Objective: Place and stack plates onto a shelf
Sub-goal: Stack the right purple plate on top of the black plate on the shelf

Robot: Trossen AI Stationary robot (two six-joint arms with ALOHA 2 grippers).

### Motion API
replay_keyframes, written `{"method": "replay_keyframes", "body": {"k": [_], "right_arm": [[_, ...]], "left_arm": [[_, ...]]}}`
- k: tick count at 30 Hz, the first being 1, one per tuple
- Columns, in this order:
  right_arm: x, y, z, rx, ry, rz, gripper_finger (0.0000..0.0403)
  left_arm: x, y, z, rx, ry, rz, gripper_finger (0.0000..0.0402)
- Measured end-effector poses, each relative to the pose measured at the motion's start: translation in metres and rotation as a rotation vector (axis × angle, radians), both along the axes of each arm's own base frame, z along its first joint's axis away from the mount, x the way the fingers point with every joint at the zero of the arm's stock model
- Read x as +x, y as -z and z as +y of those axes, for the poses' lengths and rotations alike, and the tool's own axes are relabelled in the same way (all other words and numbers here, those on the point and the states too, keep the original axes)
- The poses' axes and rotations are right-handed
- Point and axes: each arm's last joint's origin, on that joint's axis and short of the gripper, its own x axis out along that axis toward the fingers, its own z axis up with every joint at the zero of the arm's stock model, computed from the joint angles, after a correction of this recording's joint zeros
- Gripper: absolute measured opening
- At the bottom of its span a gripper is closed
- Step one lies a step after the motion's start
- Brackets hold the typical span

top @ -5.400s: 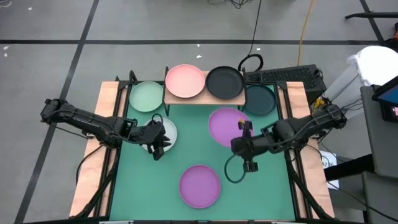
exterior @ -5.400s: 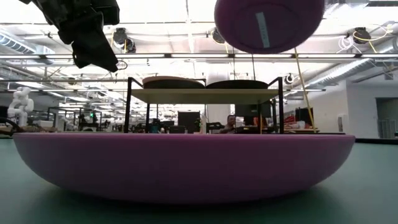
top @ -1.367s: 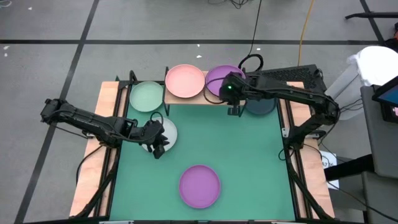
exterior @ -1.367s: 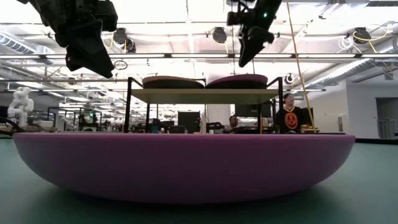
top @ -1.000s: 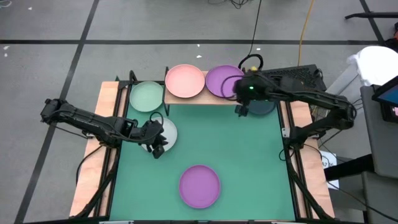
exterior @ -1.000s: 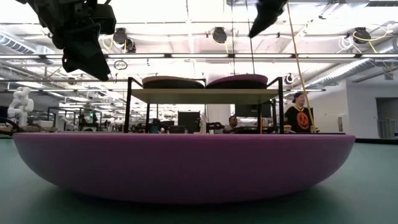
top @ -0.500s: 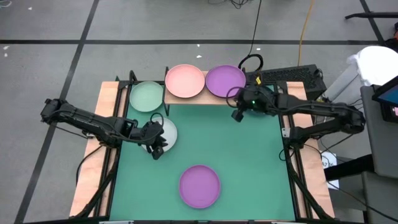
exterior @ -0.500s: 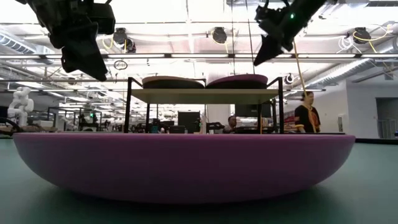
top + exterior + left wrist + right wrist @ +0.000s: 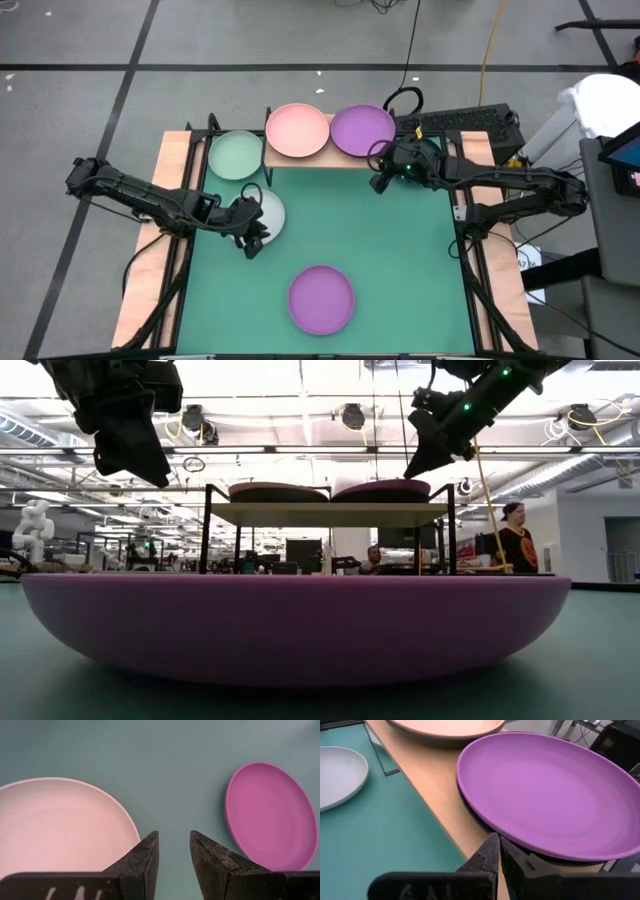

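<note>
Now right end effector (image 9: 379, 184) closed, off purple plate (image 9: 362, 130).

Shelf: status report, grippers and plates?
Right gripper shut, empty, beside shelf. Left gripper open over white plate. Purple plate stacked on a dark plate. Nothing blocking.

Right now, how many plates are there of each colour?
Purple plates: 2
Pink plate: 1
Mint green plate: 1
White plate: 1
Dark plates: 3, two under the shelf plates, one beside the shelf
Total: 8
</note>
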Motion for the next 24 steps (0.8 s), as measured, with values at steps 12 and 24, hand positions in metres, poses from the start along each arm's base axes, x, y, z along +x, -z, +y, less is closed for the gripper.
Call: {"method": "replay_keyframes", "body": {"k": [12,24], "right_arm": [[-0.005,0.000,-0.014,0.003,0.060,-0.002,0.0000],[-0.008,-0.004,-0.016,-0.019,0.086,-0.023,0.0000]], "left_arm": [[0.001,-0.001,0.000,0.005,0.000,-0.020,0.0115],[0.000,-0.001,-0.006,-0.006,-0.007,-0.024,0.0115]]}}
